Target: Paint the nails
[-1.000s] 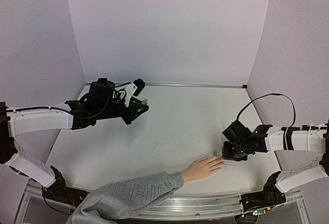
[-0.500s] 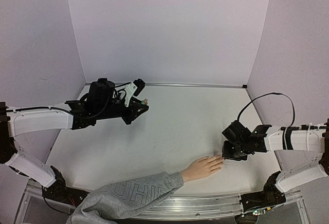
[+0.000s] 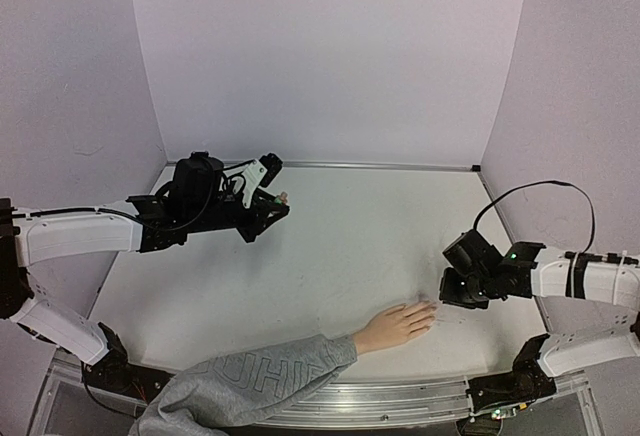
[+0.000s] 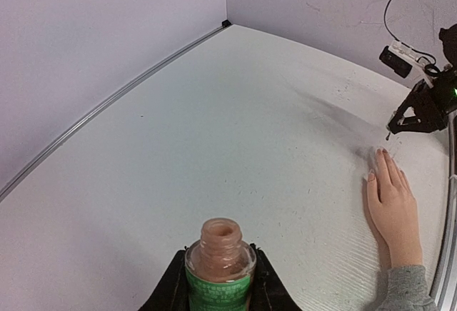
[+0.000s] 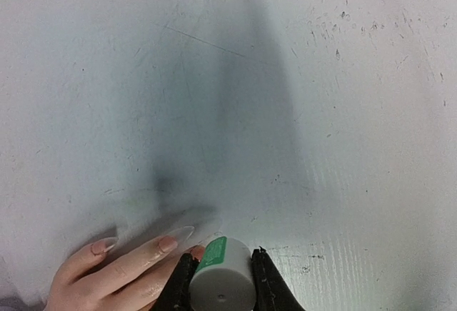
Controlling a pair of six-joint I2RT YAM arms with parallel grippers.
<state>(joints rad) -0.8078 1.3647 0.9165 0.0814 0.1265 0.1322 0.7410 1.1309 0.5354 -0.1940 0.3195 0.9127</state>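
A flesh-coloured mannequin hand (image 3: pixel 395 326) with a grey sleeve (image 3: pixel 250 381) lies flat at the table's near edge, fingers pointing right. Its nails (image 5: pixel 168 244) show at the bottom left of the right wrist view; one looks pinkish. My right gripper (image 3: pixel 450 291) is shut on a white brush cap with a green label (image 5: pixel 223 282), held just right of and above the fingertips. The brush's dark tip shows below the cap in the left wrist view. My left gripper (image 3: pixel 275 201) is shut on an open polish bottle (image 4: pixel 220 261) with a green label and pinkish polish, held above the table's far left.
The white table (image 3: pixel 350 246) has lilac walls on three sides and a metal rail (image 3: pixel 400 396) along its near edge. A black cable (image 3: pixel 520 191) loops above my right arm.
My right gripper with the cap has drawn a little to the right, off the fingertips it stood over. The left arm and the hand have not moved.
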